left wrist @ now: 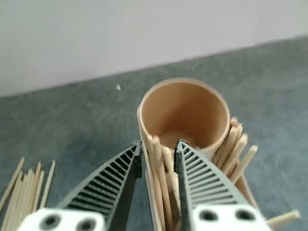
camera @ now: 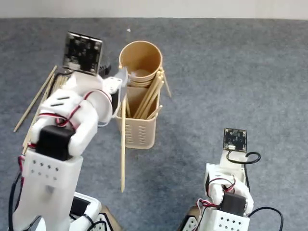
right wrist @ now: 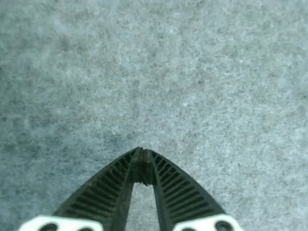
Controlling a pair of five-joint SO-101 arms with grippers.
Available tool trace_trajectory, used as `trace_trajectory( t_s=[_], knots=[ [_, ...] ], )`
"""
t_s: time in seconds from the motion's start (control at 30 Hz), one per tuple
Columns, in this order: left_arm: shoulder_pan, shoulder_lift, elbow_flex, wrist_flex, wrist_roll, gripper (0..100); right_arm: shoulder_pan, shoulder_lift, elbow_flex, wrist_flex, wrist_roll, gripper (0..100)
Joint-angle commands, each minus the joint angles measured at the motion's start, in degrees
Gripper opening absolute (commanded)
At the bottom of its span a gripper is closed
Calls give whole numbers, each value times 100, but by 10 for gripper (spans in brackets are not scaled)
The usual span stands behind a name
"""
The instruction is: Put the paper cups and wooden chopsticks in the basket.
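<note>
Two arms stand side by side at your grey surface (camera: pixel 231 72). Your left pincer (camera: pixel 122 82) hangs at the left rim of the beige slotted basket (camera: pixel 139 132), just beside the stacked paper cups (camera: pixel 140 57). Its fingers are pressed in on a held chopstick (camera: pixel 122 154). In the high view this stick runs from the pincer along the basket's left side and ends just short of the arm bases.

In the left wrist view you see the same left pincer (left wrist: pixel 159 144) with pale sticks filling the gap between its fingers. How many it pinches cannot be told. The held chopstick (left wrist: pixel 161 187) sits close against the wall of the paper cups (left wrist: pixel 185 110).

The cups stand upright, nested in the far end of the basket. A bundle of chopsticks in the basket (camera: pixel 150 98) leans against them, tips fanned out past the cup's right side (left wrist: pixel 236 149).

More loose chopsticks (camera: pixel 34 101) lie on the surface to the left, partly under your left arm (left wrist: pixel 24 192).

Your right arm (camera: pixel 226 192) sits low at the near right, well apart from the basket. Your right pincer (right wrist: pixel 143 151) is pressed together, tips touching, with nothing between them, over bare surface (right wrist: pixel 192 72).
</note>
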Motion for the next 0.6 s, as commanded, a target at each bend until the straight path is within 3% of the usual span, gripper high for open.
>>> trace_trajectory(
  t_s=[0.0, 0.1, 0.17, 0.3, 0.37, 0.57],
  knots=[
    [-22, -13, 541, -97, 18, 140, 40, -66, 778, 22, -70, 5],
    [-57, -31, 1095, -97, -62, 140, 40, -66, 778, 22, -70, 5],
    [-66, -57, 1402, -97, -527, 138, 40, -66, 778, 22, -70, 5],
    [-66, -66, 1508, -97, -1204, 42, 40, -66, 778, 22, -70, 5],
    [-66, -66, 1464, -167, -1213, 3, 40, -66, 778, 22, -70, 5],
    [-75, -75, 989, -220, -1178, 36, 40, -66, 778, 22, -70, 5]
  ],
)
